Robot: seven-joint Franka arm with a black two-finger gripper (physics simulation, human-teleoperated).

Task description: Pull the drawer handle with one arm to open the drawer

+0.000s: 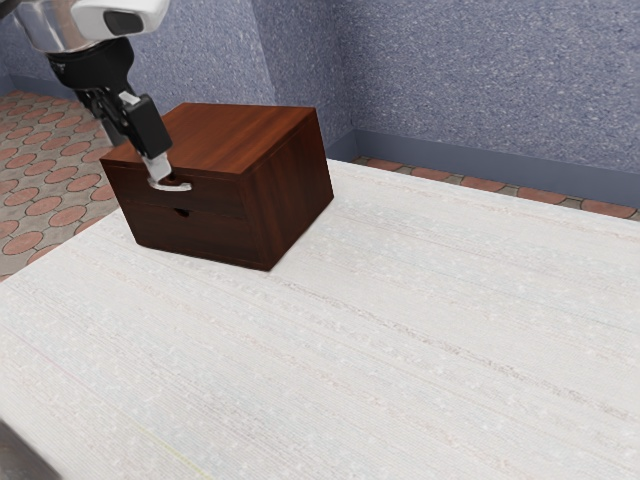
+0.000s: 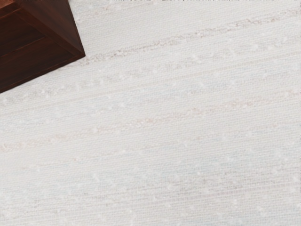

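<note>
- The wooden cabinet (image 1: 240,150) is sitting on the far part of the tabletop (image 1: 420,330), toward the exterior view's left. Its drawer fronts are facing the near left side.
- The arm (image 1: 95,60) is coming down from the upper left. It is bringing the jaws right to the pale handle (image 1: 172,185) of the top drawer (image 1: 215,193), just under the cabinet's top edge.
- How wide the jaws are standing cannot be told, nor whether they are clamping the handle or only resting beside it.
- The top drawer is lying flush with the cabinet front, and so is the lower drawer (image 1: 200,225), so nothing is showing as opened yet.
- The approach is looking finished. A firm hold on the handle and the whole pull outward, away from the cabinet front, are judged to be remaining.
- In the wrist view, the cabinet's (image 2: 33,42) lower corner is showing beside the hand, with the pale tabletop (image 2: 188,141) stretching away from it.
</note>
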